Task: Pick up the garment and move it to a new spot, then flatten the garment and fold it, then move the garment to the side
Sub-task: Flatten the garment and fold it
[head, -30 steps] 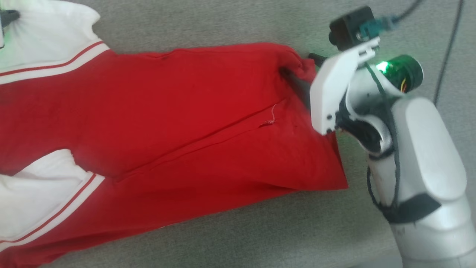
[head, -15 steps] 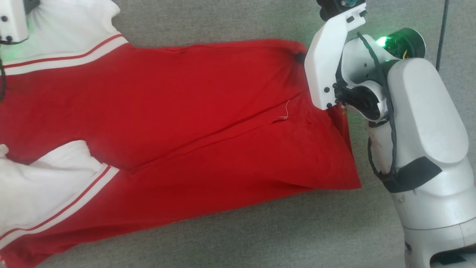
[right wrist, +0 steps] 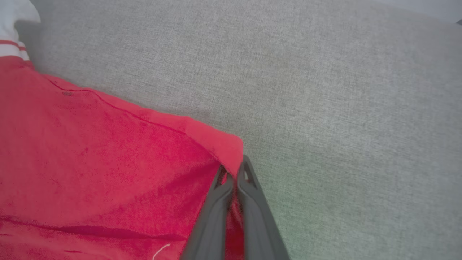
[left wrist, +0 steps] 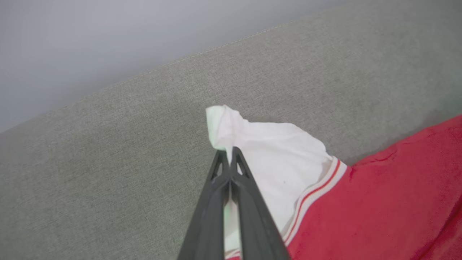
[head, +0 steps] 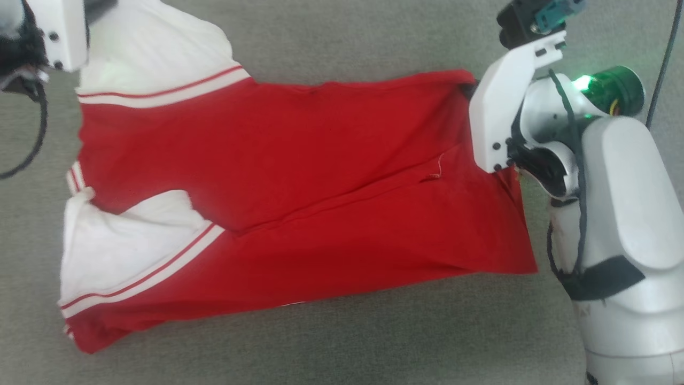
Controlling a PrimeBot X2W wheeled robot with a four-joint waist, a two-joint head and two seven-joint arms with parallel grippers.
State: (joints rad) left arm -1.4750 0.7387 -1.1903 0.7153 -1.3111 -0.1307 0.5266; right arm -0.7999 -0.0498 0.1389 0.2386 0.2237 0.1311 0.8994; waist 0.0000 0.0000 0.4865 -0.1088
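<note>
We see a grey woven surface [head: 342, 342] under everything. In the left wrist view it ends at a stitched seam [left wrist: 231, 42], with a plain pale grey wall [left wrist: 90, 36] behind it. At the far left, our left claw [left wrist: 230, 153] is pressed together on the tip of a white sleeve [left wrist: 274, 151], and the cloth peaks just above the fingertips. From there the shirt [head: 299, 176] lies spread sideways across the surface, plain red side up, with its sleeves to the left and its hem to the right. Its second white sleeve [head: 123, 251], edged with red and white stripes, lies folded over the near left part. A long crease runs through the red cloth, and a loose thread [head: 439, 166] shows near the hem. At the right, our right claw [right wrist: 236, 164] is closed on the far hem corner, with red cloth nipped between its fingers. A green light [head: 609, 91] glows on that wrist, and a dark cable [head: 662, 64] crosses the surface at the far right.
</note>
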